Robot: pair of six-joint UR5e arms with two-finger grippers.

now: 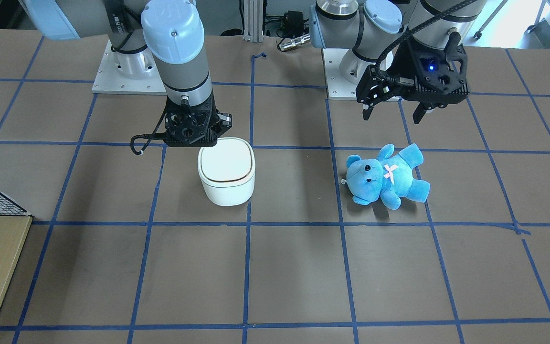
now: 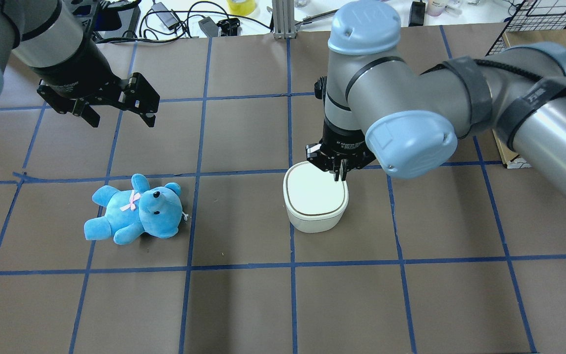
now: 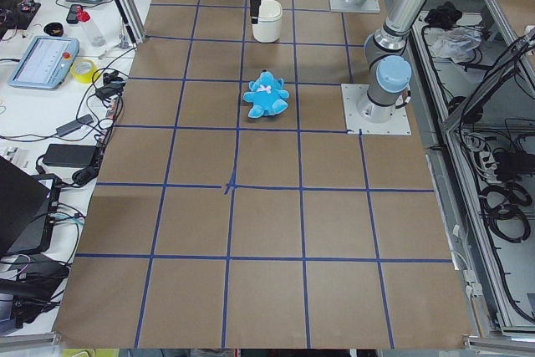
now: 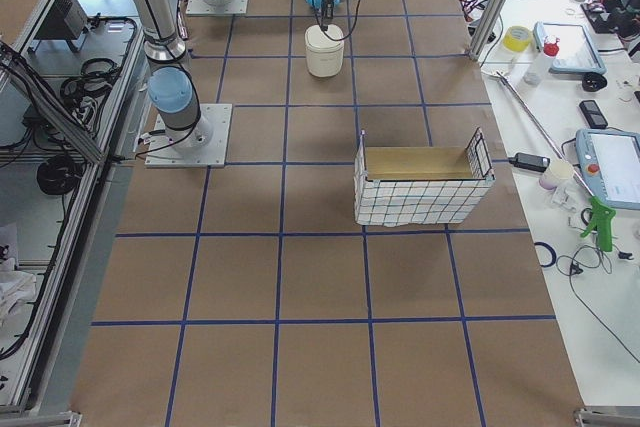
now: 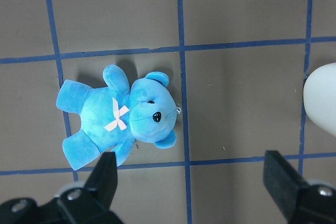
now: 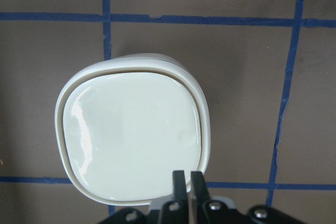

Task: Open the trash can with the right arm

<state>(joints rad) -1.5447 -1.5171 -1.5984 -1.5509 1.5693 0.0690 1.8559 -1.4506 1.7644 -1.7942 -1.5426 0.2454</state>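
Brown table (image 1: 275, 277) with blue tape lines (image 1: 246, 267) comes first. Next sits the trash can (image 1: 227, 188), a bit to the robot's right of the middle, its lid (image 1: 227, 160) flat and shut. Well off to the side lies the blue teddy bear (image 1: 385, 177) on its back. Over one edge of the lid hangs the right gripper (image 6: 188, 181), fingers (image 6: 179, 183) pressed together, likely to make one thin tip for poking the lid open. I cannot tell if it touches. Farther back, the left gripper (image 1: 392, 114) hangs spread wide, holding nothing, out of the way.
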